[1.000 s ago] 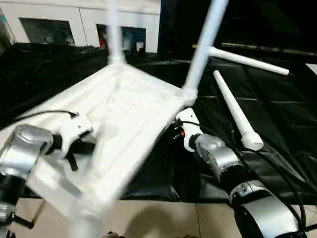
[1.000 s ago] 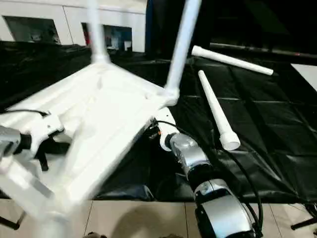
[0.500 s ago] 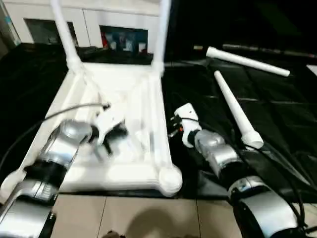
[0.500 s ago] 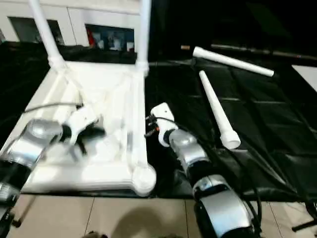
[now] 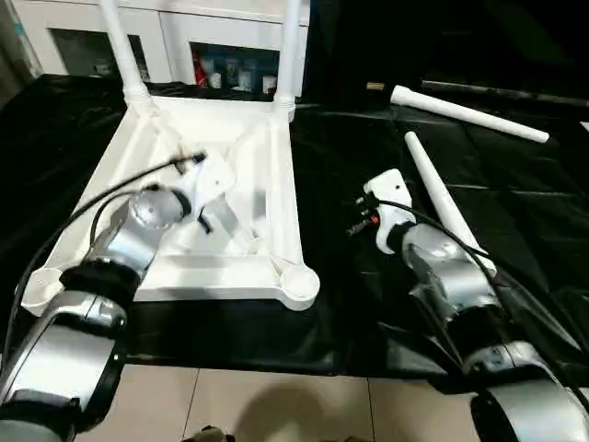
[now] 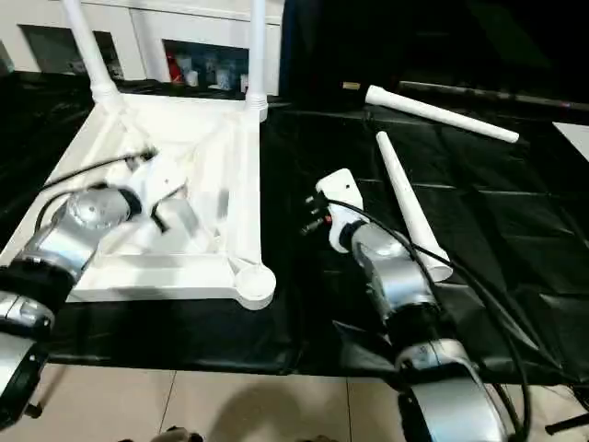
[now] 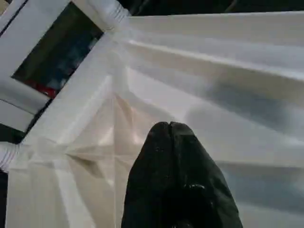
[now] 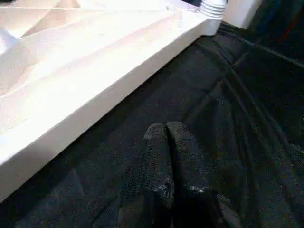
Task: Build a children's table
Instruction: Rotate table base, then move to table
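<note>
The children's table top lies upside down and flat on the black sheet, its ribbed underside facing up. Two white legs stand in its far corner sockets, while the near corner socket is an open round hole. Two loose legs lie to the right, one near and one farther back. My left gripper hovers over the ribs, and its fingers are shut on nothing. My right gripper is shut over the sheet, just right of the top's long edge.
A white cabinet with glass doors stands behind the sheet. The black sheet covers the work area and ends at beige floor tiles close to me. Cables run along both forearms.
The table top has come down from a raised tilt and now lies flat. My right gripper shut and moved off to the right. My left gripper now sits over the ribbed underside.
</note>
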`<state>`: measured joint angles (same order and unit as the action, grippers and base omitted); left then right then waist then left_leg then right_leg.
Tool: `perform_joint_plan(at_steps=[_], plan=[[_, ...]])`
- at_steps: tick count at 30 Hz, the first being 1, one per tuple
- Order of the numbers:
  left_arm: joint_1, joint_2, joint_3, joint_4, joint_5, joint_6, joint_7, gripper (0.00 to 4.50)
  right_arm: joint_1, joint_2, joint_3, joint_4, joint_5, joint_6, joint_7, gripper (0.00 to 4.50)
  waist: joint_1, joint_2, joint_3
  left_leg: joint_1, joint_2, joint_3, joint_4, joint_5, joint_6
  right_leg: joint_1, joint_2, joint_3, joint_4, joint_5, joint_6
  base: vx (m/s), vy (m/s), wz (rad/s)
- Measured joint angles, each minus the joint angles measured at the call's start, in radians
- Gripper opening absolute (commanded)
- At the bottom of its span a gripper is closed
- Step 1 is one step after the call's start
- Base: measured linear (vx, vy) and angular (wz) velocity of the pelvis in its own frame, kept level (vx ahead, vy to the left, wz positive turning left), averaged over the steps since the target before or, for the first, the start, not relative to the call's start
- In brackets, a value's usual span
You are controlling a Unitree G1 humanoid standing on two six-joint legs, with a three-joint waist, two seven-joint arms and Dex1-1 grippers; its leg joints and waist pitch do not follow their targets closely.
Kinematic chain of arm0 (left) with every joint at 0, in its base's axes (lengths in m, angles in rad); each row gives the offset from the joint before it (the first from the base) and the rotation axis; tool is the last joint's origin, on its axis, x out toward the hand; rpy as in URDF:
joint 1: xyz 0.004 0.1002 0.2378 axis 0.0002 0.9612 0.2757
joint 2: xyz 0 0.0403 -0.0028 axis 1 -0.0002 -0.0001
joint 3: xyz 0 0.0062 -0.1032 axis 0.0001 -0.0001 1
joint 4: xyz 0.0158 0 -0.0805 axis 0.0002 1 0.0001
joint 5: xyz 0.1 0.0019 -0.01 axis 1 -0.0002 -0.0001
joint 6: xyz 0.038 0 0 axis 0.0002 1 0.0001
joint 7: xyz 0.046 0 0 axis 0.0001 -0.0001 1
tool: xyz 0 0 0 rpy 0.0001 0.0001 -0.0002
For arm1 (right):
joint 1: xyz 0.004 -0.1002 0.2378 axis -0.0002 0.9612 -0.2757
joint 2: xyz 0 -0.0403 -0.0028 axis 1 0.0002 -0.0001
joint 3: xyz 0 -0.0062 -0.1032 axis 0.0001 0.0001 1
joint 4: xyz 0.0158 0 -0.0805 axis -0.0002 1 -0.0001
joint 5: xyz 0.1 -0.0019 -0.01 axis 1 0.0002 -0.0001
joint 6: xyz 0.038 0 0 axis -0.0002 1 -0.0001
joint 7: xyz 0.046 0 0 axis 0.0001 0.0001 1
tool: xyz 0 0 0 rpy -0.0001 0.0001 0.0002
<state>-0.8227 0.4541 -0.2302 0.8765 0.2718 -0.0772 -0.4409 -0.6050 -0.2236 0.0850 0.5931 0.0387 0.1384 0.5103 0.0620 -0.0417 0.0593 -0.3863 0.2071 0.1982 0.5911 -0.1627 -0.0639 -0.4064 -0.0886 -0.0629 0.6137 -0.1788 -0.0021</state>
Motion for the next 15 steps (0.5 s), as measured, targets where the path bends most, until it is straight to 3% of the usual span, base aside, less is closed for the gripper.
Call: perform_joint_plan(at_steps=[2, 7, 10, 15], plan=[[0.006, -0.003, 0.004, -0.001, -0.007, -0.005, -0.003, 0.0, 0.013, -0.018, -0.001, -0.021, 0.001, 0.018, 0.003, 0.01, 0.0, 0.0, 0.0, 0.0, 0.0, 0.0, 0.0, 0.0, 0.0, 0.0, 0.0, 0.0, 0.001, 0.0, 0.0, 0.0, 0.0, 0.0], [0.052, -0.059, 0.108, -0.096, -0.157, -0.01, -0.062, 0.0, 0.021, -0.055, -0.054, -0.086, 0.007, 0.11, -0.064, 0.01, 0.004, 0.005, 0.003, 0.001, 0.0, 0.0, 0.0, 0.0, 0.0, 0.0, 0.0, 0.0, 0.002, 0.0, 0.0, 0.0, 0.0, 0.0], [0.073, -0.107, 0.141, -0.201, -0.242, 0.027, -0.099, 0.0, -0.02, -0.071, -0.097, -0.066, 0.004, 0.206, -0.136, 0.18, 0.005, 0.009, 0.005, 0.001, 0.0, 0.001, 0.001, 0.0, 0.0, 0.0, -0.001, 0.0, 0.003, 0.0, -0.001, 0.0, 0.0, 0.0], [0.109, -0.208, 0.171, -0.329, -0.343, 0.111, -0.097, 0.0, -0.092, -0.109, -0.157, -0.048, 0.011, 0.279, -0.192, 0.57, 0.003, 0.015, 0.005, 0.001, 0.0, 0.001, 0.001, 0.0, 0.0, 0.0, -0.001, 0.0, 0.003, 0.0, 0.0, 0.0, 0.0, 0.0]])
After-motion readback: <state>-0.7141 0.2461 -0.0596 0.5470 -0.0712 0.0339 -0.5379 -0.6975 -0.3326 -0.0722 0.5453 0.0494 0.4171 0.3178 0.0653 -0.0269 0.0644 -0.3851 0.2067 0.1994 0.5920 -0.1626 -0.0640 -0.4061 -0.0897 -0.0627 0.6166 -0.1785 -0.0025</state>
